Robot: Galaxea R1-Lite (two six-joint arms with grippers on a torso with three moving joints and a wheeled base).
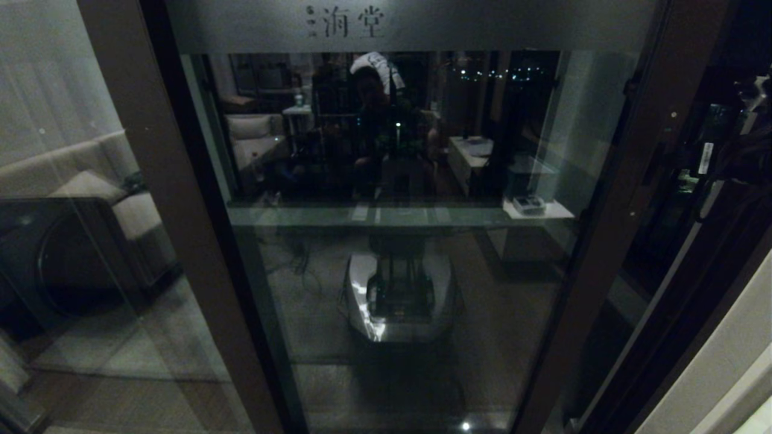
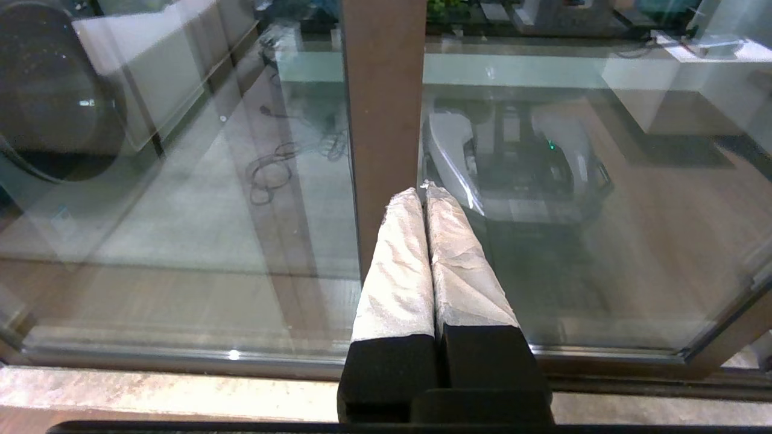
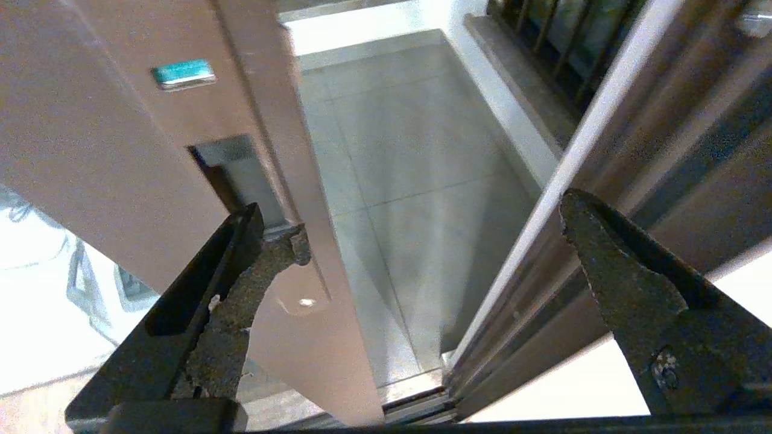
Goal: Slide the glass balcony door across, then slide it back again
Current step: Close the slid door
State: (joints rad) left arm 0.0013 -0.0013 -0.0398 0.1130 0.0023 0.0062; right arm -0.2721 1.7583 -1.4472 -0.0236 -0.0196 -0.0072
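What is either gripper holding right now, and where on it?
Nothing is clamped. The right gripper is open, one finger hooked at the recessed handle of the glass balcony door. The left gripper is shut on nothing.

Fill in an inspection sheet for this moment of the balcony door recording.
Surface: tiled balcony floor shows through the gap beside the door.
Job's things: glass balcony door stands partly open; slot handle on its brown upright.
Clutter: nothing seen.
Grippers: right gripper, jaws open, one tip at the slot handle's lower end; left gripper, jaws shut, idle in front of a brown frame post.
Cables: dark cables along the right arm; loose cords seen in the glass.
Surroundings: barred window; robot's base reflected in the glass.
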